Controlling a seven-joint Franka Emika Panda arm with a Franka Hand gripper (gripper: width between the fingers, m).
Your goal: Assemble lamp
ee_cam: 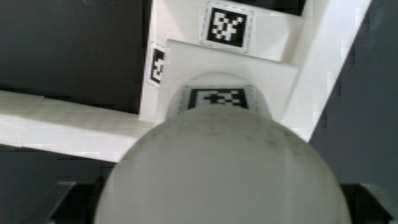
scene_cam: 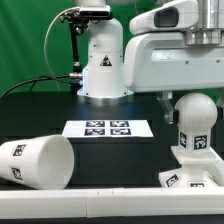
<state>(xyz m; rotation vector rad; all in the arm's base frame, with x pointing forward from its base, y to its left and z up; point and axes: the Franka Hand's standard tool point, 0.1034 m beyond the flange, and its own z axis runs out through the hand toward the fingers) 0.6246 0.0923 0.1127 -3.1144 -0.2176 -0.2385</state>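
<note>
At the lower left of the exterior view the lamp shade (scene_cam: 38, 161) lies on its side on the black counter (scene_cam: 110, 160), its wide open mouth turned toward the middle of the frame and a square tag showing on its wall near the left edge. At the right of that frame the bulb (scene_cam: 192, 118) stands upright, its round head above a tagged stem, and it is seated on the small flared base (scene_cam: 186, 178) at the lower right, which also carries tags on its faces. The arm's white body (scene_cam: 175, 52) fills the upper right, directly above the bulb; the gripper itself can be made out in this view, holding the bulb by its round head. The marker board (scene_cam: 108, 128) lies flat on the counter in the middle of the frame, between the shade and the bulb and well apart from both. Behind it, at upper centre, stands the robot pedestal (scene_cam: 102, 62) with its triangle logo. A pale white rail (scene_cam: 100, 196) runs along the bottom edge. In the wrist view the bulb's rounded head (ee_cam: 222, 165) fills the lower centre, very close to the camera, with tagged white faces beyond it toward the upper part of the frame. A dark, blurred shape sits at the lower left corner beside the bulb; the gripper is partly open, its fingers held apart by the bulb's head.
</note>
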